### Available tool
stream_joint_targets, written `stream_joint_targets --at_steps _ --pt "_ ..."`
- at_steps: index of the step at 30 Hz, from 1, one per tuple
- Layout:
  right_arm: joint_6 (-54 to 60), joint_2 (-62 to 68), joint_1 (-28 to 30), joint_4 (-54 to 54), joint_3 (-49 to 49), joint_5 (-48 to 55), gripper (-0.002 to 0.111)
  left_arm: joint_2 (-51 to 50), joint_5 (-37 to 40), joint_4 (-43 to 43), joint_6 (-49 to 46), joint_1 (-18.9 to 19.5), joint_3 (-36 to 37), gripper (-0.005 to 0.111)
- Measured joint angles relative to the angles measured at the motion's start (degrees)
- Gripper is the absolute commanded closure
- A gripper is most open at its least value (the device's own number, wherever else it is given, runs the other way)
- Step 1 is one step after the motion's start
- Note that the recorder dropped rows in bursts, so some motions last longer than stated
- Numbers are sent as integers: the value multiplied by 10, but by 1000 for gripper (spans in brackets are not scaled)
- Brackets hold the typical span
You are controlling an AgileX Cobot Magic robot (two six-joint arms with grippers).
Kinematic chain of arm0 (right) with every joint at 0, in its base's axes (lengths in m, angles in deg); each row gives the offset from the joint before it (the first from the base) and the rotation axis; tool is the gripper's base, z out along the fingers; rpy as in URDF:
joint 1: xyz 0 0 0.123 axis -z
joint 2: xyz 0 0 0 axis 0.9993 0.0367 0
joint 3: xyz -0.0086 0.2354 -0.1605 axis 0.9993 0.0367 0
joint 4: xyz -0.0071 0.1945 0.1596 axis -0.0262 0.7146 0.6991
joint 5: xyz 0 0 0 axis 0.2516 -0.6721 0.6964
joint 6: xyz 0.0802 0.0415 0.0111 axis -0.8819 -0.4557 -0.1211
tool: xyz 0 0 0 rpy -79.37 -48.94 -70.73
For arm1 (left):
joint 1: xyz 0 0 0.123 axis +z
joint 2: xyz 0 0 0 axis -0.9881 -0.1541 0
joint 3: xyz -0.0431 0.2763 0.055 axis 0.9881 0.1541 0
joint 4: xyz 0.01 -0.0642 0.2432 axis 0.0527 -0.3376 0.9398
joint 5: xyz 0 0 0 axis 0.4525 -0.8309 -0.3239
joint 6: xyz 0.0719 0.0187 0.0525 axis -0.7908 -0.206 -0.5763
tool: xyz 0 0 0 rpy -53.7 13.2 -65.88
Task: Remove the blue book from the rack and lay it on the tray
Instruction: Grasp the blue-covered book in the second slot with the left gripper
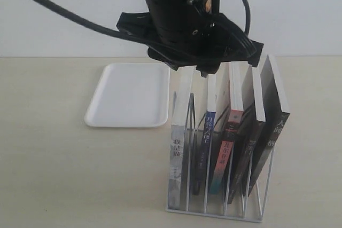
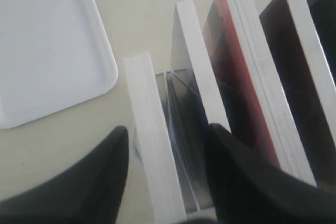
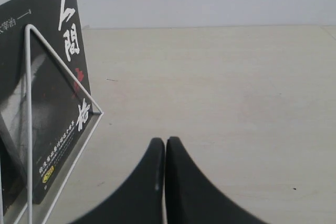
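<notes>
The blue book (image 1: 206, 142) stands second from the left in the white wire rack (image 1: 214, 213), its dark-blue spine facing out. In the left wrist view its white page edge (image 2: 191, 51) runs down under one finger. My left gripper (image 1: 206, 70) hovers open just above the book tops; in its own view the left gripper (image 2: 168, 128) has its fingers on either side of the grey-spined end book (image 2: 149, 150) and the gap beside it. The white tray (image 1: 131, 94) lies flat, left of the rack. My right gripper (image 3: 165, 142) is shut on nothing, low over the table.
A red-and-teal-spined book (image 1: 227, 148) and black-covered books (image 1: 267, 132) fill the rack's other slots. A black book cover (image 3: 58, 103) and a rack wire (image 3: 29, 103) stand beside the right gripper. The tray (image 2: 47, 40) holds nothing.
</notes>
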Motion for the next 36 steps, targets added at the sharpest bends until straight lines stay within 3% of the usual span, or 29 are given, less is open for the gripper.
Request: stream_joint_targets --at_steps 15,36 --pt "0 0 0 0 0 0 108 15 -40 -87 -41 0 -1 62" --pt "0 0 0 0 0 0 108 -27 -50 -61 -48 0 -1 64"
